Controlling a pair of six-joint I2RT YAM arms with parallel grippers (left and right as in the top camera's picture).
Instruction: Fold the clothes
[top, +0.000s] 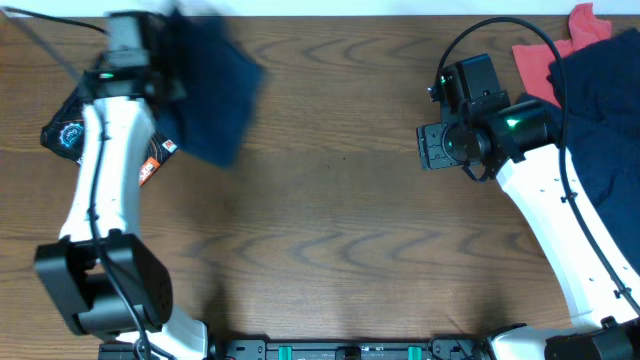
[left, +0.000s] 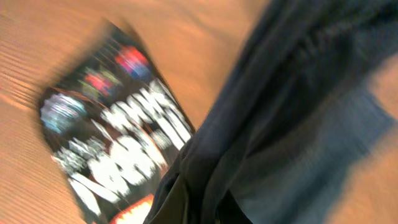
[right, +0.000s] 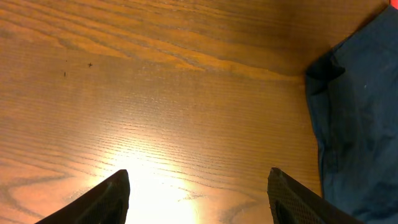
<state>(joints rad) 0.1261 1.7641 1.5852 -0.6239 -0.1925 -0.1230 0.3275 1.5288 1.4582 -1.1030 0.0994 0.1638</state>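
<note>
Risk sits first at the far left. The left gripper (top: 135, 40) is up near the table's back edge with a navy garment (top: 215, 95) bunched around it, blurred in both views. Cloth buries its jaws in the left wrist view, but they are clamped shut on the fabric. If the hold is only a thin pinch of 1 layer, the garment could slip off and land crumpled.

Just under it lies a black printed garment (left: 118, 143), folded by the look of it. Trailing navy cloth could drag across it, undoing it or pushing it toward the left edge.

The middle of the table (top: 330, 230) is bare wood and offers the best room for spreading. Further right, the right gripper (top: 432, 148) hovers over that wood with its fingers (right: 106, 199) apart, holding nothing. Beside it, a navy pile (top: 600, 130) and a red garment (top: 545, 60) crowd the right edge, so a swing that way could snag them.
</note>
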